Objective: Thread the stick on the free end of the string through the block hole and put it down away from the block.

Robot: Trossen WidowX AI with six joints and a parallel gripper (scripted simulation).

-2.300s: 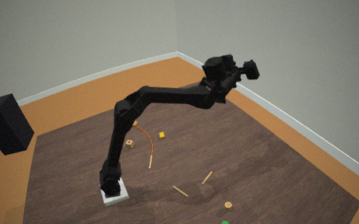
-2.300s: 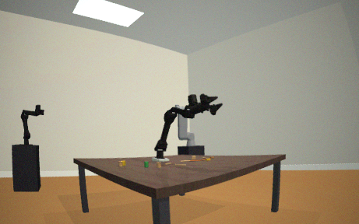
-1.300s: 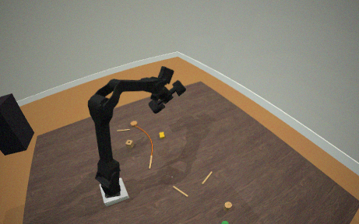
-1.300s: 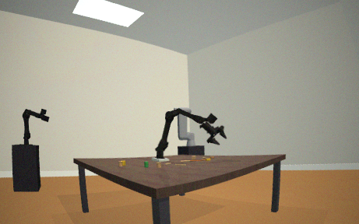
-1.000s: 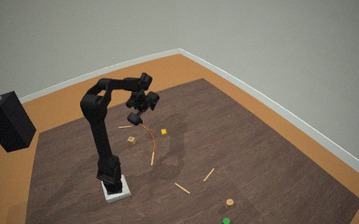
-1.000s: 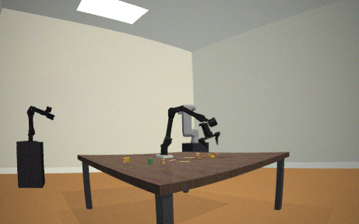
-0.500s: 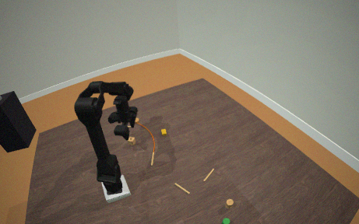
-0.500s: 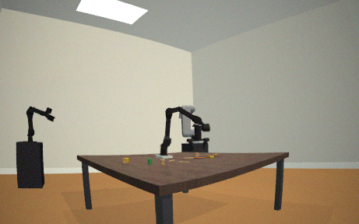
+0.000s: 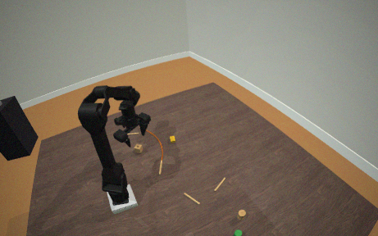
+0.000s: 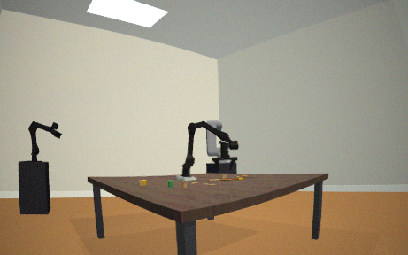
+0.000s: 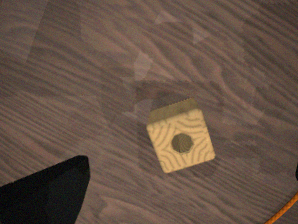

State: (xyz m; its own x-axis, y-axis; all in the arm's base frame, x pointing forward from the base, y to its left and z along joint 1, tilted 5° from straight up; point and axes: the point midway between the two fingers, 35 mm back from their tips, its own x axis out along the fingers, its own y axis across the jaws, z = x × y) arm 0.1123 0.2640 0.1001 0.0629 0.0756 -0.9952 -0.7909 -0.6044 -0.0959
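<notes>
- Stick (image 9: 160, 167) lay on the table (image 9: 266, 164), at the near end of the orange string (image 9: 158, 143) — right of the block (image 9: 138, 148)
- Gripper (image 9: 133, 133) hovered above the block, fingers fully spread, holding nothing

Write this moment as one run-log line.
gripper: open, empty | above block | stick: on table | string: unthreaded
</notes>
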